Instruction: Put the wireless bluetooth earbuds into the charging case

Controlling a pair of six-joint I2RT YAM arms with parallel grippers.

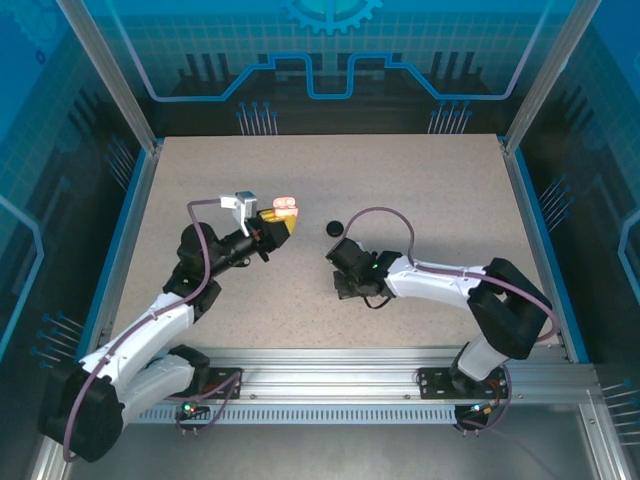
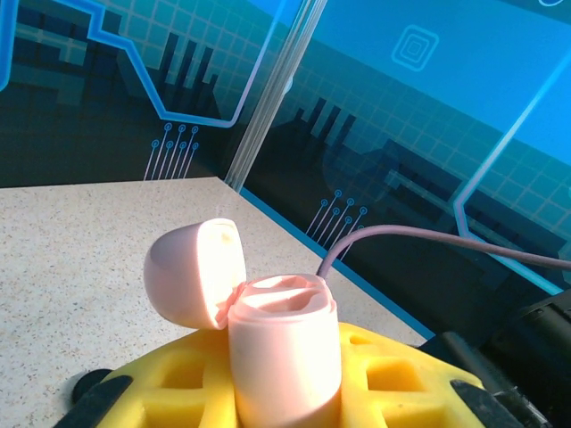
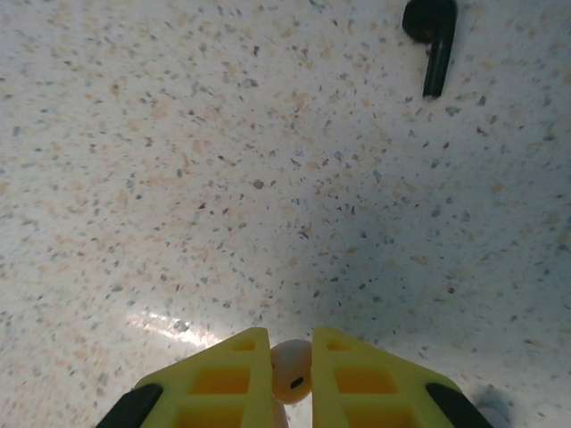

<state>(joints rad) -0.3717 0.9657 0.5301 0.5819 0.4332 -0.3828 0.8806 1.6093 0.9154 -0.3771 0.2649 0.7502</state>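
My left gripper (image 1: 279,224) (image 2: 285,397) is shut on a pale pink charging case (image 1: 285,208) (image 2: 285,352), held upright above the table. Its rounded lid (image 2: 192,272) hangs open to the left and the two sockets on top look empty. Lower down, close to the table, my right gripper (image 1: 350,288) (image 3: 290,357) is shut on a pale pink earbud (image 3: 291,370), pinched between the yellow fingers (image 3: 227,379). A black earbud (image 3: 431,36) (image 1: 335,229) lies loose on the table, ahead of the right gripper and between the two arms.
The speckled tabletop (image 1: 420,190) is bounded by a blue rim and aluminium posts (image 1: 105,75), with blue patterned walls behind. A metal rail (image 1: 330,365) runs along the near edge by the arm bases.
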